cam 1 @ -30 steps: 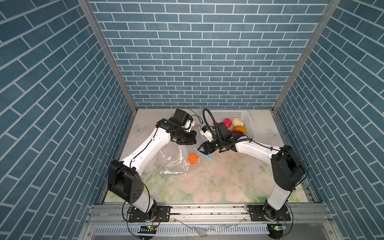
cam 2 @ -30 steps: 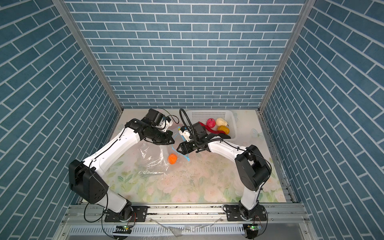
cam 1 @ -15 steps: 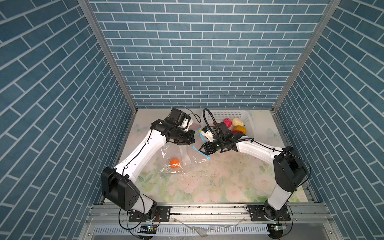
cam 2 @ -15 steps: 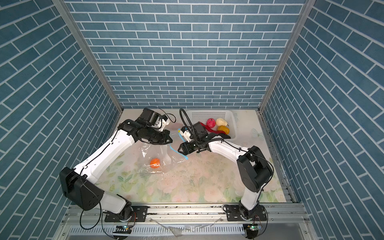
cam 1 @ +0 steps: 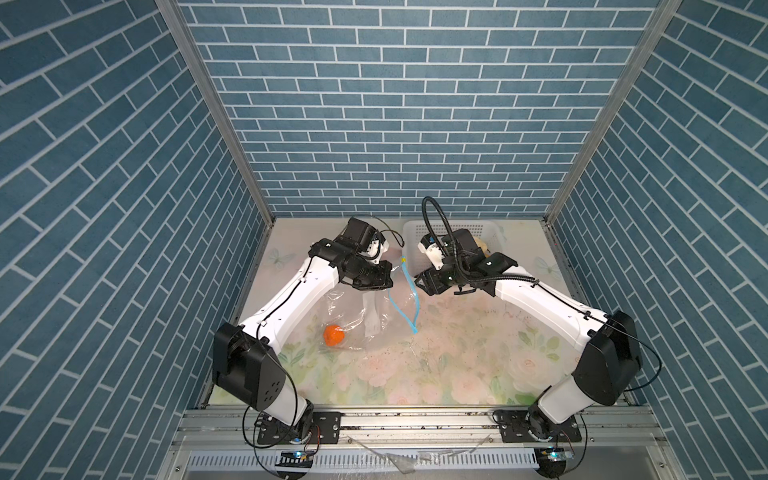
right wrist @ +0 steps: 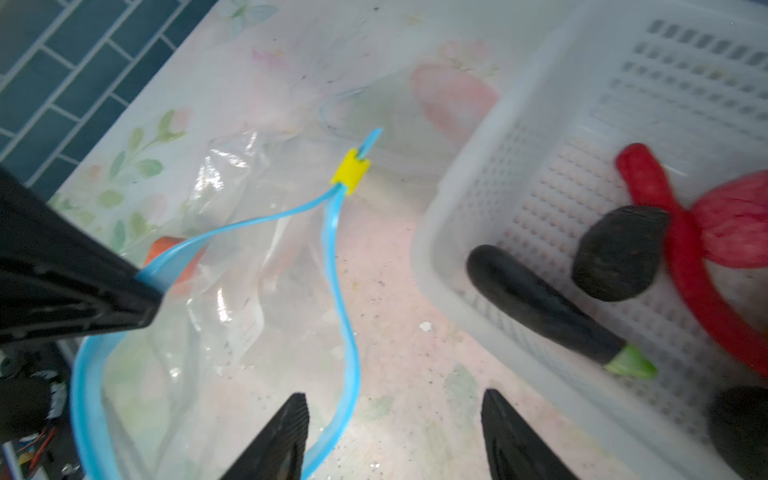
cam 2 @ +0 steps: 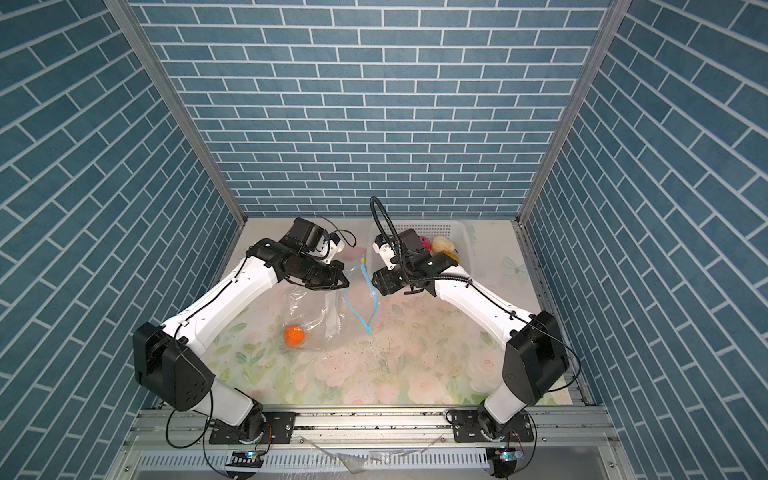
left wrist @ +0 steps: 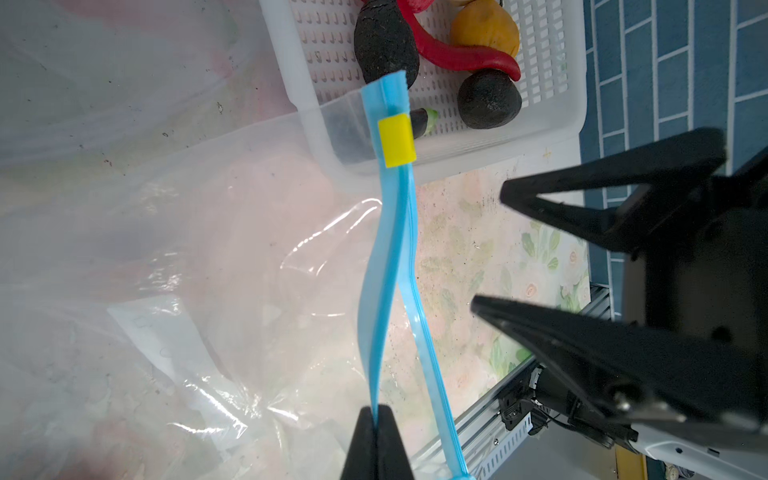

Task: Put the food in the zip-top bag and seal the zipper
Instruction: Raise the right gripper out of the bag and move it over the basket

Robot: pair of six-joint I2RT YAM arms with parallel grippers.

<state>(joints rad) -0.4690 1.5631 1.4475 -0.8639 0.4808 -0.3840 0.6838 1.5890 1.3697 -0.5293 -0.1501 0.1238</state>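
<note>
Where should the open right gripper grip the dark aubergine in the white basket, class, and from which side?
Grip the aubergine across the middle of its slim body, coming from above. It lies flat on the basket floor beside a wall, which likely blocks a sideways approach; the open right gripper should span its narrow width.

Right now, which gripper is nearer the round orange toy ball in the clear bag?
Left. The left gripper, fingers shut on the light blue zipper strip, hangs over the clear plastic bag holding the round orange ball; the right gripper sits open beyond its mouth.
</note>
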